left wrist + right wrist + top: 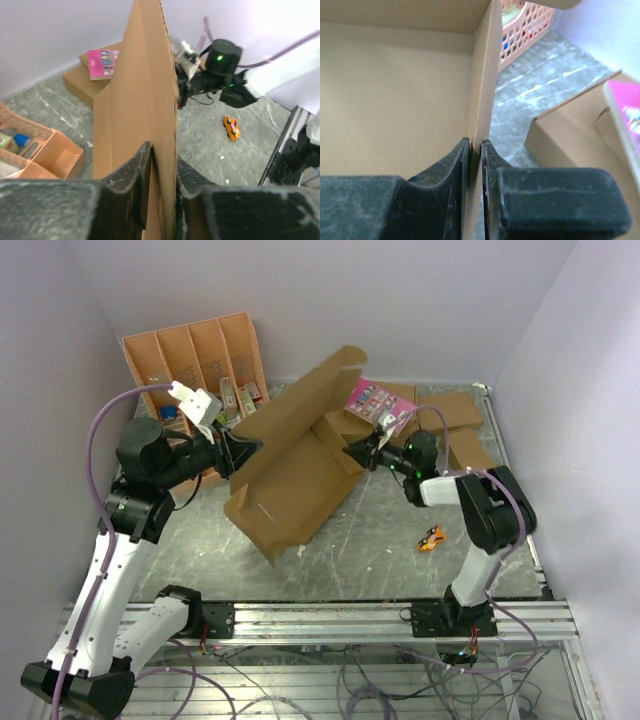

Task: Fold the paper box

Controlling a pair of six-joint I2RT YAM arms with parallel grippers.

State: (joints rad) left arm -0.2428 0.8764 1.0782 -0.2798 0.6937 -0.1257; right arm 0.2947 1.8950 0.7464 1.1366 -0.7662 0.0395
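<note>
Jaws on both sides are nearly closed, each pinching cardboard. My left gripper (161, 155) clamps an upright panel of the paper box (290, 470), and my right gripper (476, 145) nips a thin wall edge. In the top view I see the paper box mid-frame, tilted between the arms, its lower corner down at the table (370, 550). An orange tray (190, 350) sits upper left.

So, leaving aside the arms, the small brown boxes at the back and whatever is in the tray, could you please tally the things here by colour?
Brown: 1, the paper box
Orange-tan: 1, the compartment tray
Pink: 1, the card
Orange: 1, the small item
Total: 4
</note>
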